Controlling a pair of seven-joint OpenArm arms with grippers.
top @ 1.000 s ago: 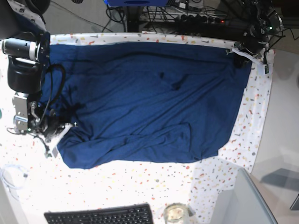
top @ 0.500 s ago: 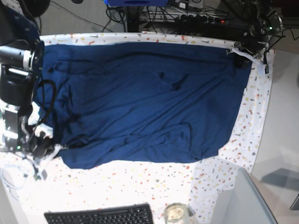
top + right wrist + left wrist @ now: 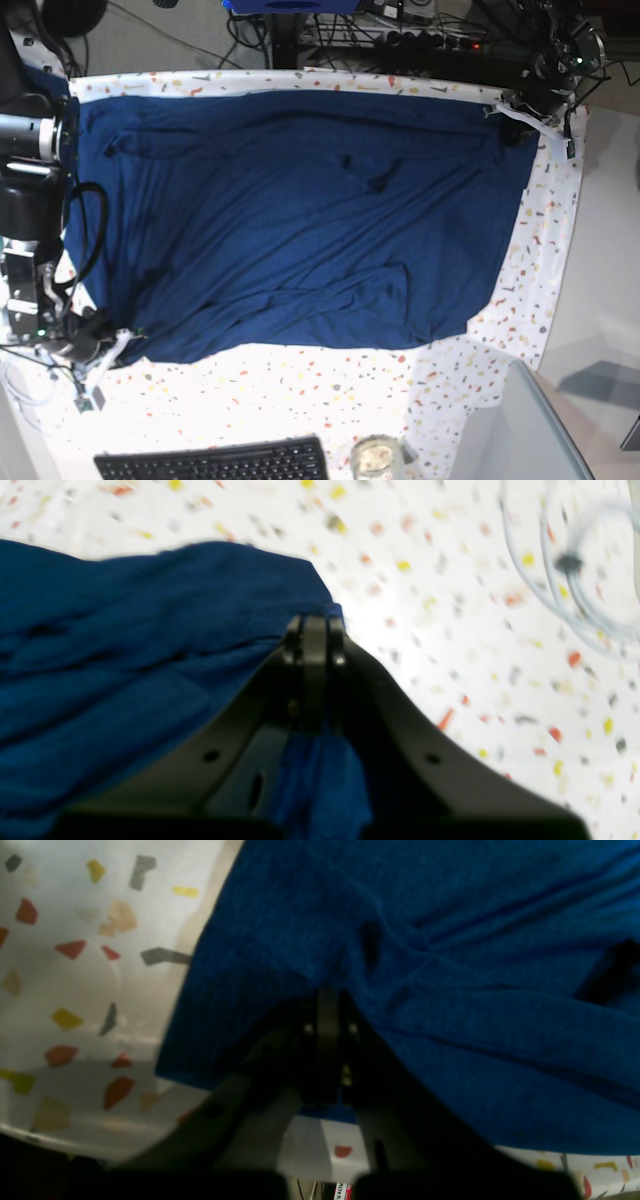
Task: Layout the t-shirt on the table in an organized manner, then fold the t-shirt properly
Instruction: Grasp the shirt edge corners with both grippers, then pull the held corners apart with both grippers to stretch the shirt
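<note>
The dark navy t-shirt [image 3: 300,200] lies spread wide over the speckled white table [image 3: 300,385], with long wrinkles across its lower half. My left gripper [image 3: 515,118] sits at the far right corner of the shirt. In the left wrist view its jaws [image 3: 327,1000] are shut on a pinch of blue t-shirt [image 3: 450,940] fabric near the hem. My right gripper [image 3: 112,340] is at the shirt's near left corner. The right wrist view shows it [image 3: 315,625] shut on the t-shirt [image 3: 125,655] edge, with cloth bunched between the fingers.
A black keyboard [image 3: 215,462] and a glass jar [image 3: 376,458] stand at the table's front edge. A white cable [image 3: 565,580] coils on the table near my right gripper. A grey box [image 3: 520,430] is at the front right. Cables and a power strip [image 3: 430,40] lie behind the table.
My right gripper has moved toward the table's front left, pulling the shirt's near left corner with it and stretching the left side flatter. The left gripper has stayed in place.
</note>
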